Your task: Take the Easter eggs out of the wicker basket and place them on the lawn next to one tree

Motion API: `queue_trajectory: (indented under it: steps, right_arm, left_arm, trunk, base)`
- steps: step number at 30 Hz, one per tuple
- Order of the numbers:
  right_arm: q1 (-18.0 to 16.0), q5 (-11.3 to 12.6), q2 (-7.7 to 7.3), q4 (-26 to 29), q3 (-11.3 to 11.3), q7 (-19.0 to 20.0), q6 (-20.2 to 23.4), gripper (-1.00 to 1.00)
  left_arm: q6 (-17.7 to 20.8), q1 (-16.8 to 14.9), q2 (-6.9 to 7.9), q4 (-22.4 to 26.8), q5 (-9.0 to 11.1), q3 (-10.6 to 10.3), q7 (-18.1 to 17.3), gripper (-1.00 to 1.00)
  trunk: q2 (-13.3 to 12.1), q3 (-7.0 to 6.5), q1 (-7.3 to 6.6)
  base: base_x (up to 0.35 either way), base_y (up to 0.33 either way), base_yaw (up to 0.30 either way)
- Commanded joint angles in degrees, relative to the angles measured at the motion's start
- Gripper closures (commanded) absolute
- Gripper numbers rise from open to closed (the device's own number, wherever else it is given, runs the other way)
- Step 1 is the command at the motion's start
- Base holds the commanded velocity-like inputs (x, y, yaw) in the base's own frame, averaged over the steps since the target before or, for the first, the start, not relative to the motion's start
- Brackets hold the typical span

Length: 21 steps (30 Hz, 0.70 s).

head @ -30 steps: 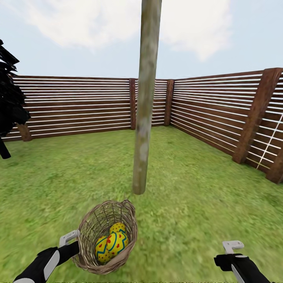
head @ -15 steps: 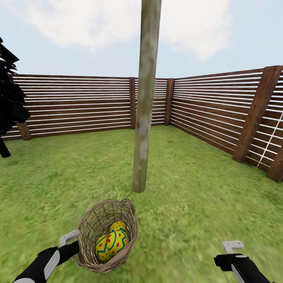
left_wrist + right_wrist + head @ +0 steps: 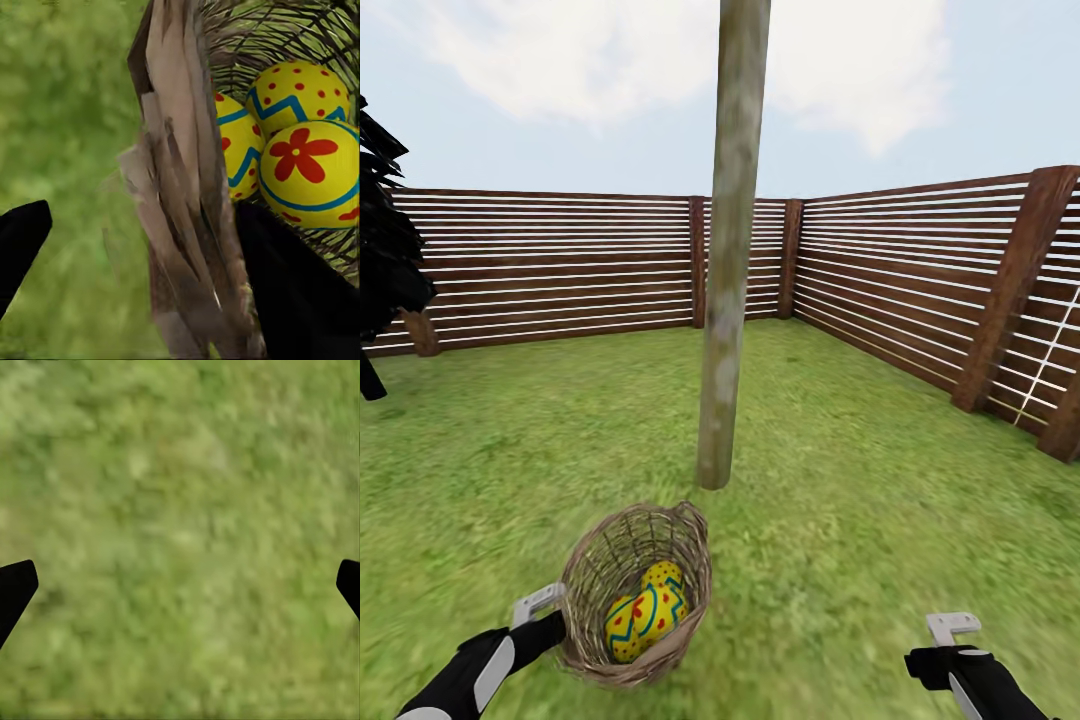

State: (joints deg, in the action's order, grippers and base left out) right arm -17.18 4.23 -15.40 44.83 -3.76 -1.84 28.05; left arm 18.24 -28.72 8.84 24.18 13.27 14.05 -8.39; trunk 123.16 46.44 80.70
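Observation:
The wicker basket (image 3: 588,585) hangs tilted just above the lawn (image 3: 860,500), its rim wall (image 3: 180,210) between the fingers of my left gripper (image 3: 555,615), which is shut on it. Three yellow Easter eggs with blue zigzags and red dots (image 3: 645,612) lie inside: one with a red flower (image 3: 311,172), one behind it (image 3: 296,94), one half hidden by the rim (image 3: 236,146). The pale tree trunk (image 3: 728,300) rises from the grass a short way beyond the basket. My right gripper (image 3: 950,630) is open over bare grass (image 3: 180,510) at the lower right.
A brown slat fence (image 3: 560,265) encloses the grass at the back and along the right side (image 3: 960,290). A dark, near-black tree (image 3: 385,260) stands at the far left. Open grass stretches on both sides of the trunk.
The basket, held by my left gripper, has edged slightly up and toward the trunk. The right arm has stayed where it was.

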Motion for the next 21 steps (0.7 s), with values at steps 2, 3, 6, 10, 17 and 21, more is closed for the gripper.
queue_trajectory:
  steps: [2, 3, 6, 10, 17, 21]
  right_arm:
    - [-0.04, 0.41, -0.07, -0.14, -0.2, -0.2, 0.27, -1.0]
    - [-0.04, 0.41, -0.07, -0.22, -0.2, -0.19, 0.26, -1.0]
    - [-0.04, 0.43, 0.01, -0.35, -0.28, -0.18, 0.25, -1.0]
    - [-0.04, 0.43, 0.02, -0.36, -0.28, -0.18, 0.25, -1.0]
    - [-0.04, 0.43, 0.02, -0.36, -0.24, -0.18, 0.25, -1.0]
    - [-0.02, 0.45, 0.02, -0.36, -0.28, -0.18, 0.25, -1.0]
  left_arm:
    - [0.32, -0.02, -0.04, 0.08, 0.34, 0.37, -0.15, -1.0]
    - [0.31, -0.02, -0.05, 0.08, 0.35, 0.37, -0.14, -1.0]
    - [0.3, -0.02, -0.22, 0.08, 0.36, 0.37, -0.14, -1.0]
    - [0.3, -0.02, -0.48, -0.01, 0.31, 0.37, -0.19, -1.0]
    - [0.29, -0.02, -1.06, -0.01, 0.27, 0.37, -0.16, -1.0]
    - [0.39, -0.02, -1.24, -0.01, 0.18, 0.28, 0.1, -1.0]
  trunk:
    - [0.03, 0.06, -0.01]
    - [0.03, 0.06, -0.01]
    - [0.03, 0.06, -0.01]
    - [0.03, 0.06, -0.01]
    - [0.03, 0.06, -0.01]
    - [-1.58, -0.66, -0.89]
  base:
    - [0.0, 0.0, 0.0]
    - [0.0, 0.0, 0.0]
    - [0.0, 0.0, 0.0]
    - [0.0, 0.0, 0.0]
    - [0.0, 0.0, 0.0]
    - [0.0, 0.0, 0.0]
